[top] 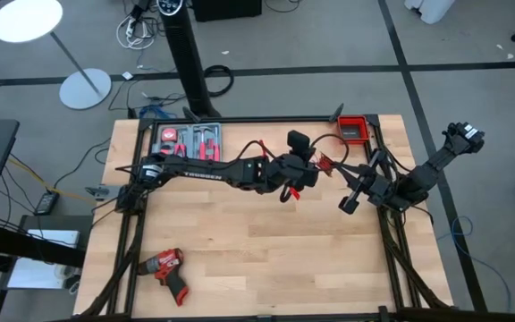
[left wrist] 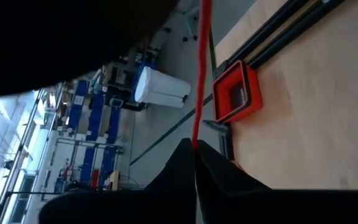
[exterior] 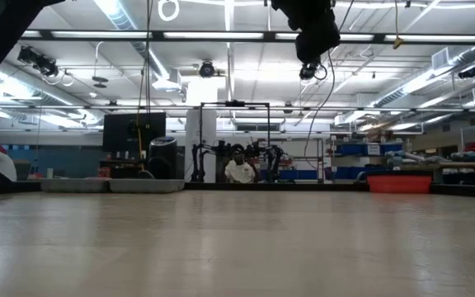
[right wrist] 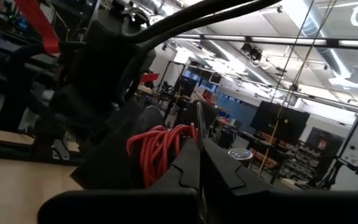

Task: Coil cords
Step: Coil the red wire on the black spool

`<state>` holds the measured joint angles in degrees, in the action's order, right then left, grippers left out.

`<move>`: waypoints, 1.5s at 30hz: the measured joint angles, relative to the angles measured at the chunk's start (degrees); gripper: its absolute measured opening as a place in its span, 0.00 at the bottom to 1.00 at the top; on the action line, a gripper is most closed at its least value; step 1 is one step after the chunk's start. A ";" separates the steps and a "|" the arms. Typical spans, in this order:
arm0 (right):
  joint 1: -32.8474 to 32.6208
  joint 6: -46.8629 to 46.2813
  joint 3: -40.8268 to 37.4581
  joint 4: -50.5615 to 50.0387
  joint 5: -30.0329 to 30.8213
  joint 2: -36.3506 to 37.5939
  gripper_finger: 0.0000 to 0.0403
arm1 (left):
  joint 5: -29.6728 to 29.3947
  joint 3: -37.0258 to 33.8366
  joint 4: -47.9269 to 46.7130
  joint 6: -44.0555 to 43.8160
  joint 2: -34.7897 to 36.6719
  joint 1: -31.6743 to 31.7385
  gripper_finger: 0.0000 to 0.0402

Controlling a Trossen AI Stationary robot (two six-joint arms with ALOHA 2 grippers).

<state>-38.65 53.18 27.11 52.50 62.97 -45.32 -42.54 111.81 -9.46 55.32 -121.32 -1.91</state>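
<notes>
The cord I can see is a thin red wire (top: 323,162), held in the air above the table's middle, between my two arms. Part of it is bunched into a coil (right wrist: 159,148). One strand (left wrist: 199,74) runs straight away from my left gripper (left wrist: 196,149), which is shut on it and reaches in from the table's left. My right gripper (right wrist: 199,148) comes from the table's right and is shut beside the coil. The red wire rests on nothing that I can see. My left gripper pinches a single strand of the red wire (left wrist: 195,138) between its two fingertips. The strand leaves the fingertips in a straight, taut line, clear of the table. My right gripper is shut with the coil's loops (right wrist: 178,142) running in behind its fingers, which hide the place of contact. The coil hangs in the air beside the fingers.
A small red bin (top: 353,128) stands at the table's far right corner. A tray of red-handled hand tools (top: 189,139) lies at the far left. A red drill (top: 164,266) lies near the front left. Bare wood spreads across the table's near half.
</notes>
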 joint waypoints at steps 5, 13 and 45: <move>-0.10 0.42 0.00 0.23 0.02 0.00 0.00 | 0.22 0.00 1.96 -0.26 0.02 0.00 0.00; 4.65 -3.74 0.00 2.39 -4.26 -0.07 0.00 | 3.21 0.00 5.29 -3.84 0.02 -1.09 0.00; 15.89 6.05 0.00 -13.06 1.85 -3.04 0.00 | -4.72 -1.40 -2.08 0.16 0.02 -2.52 0.00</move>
<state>-22.77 59.23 27.11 39.44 64.82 -48.36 -47.26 110.41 -11.54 55.47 -121.30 -4.43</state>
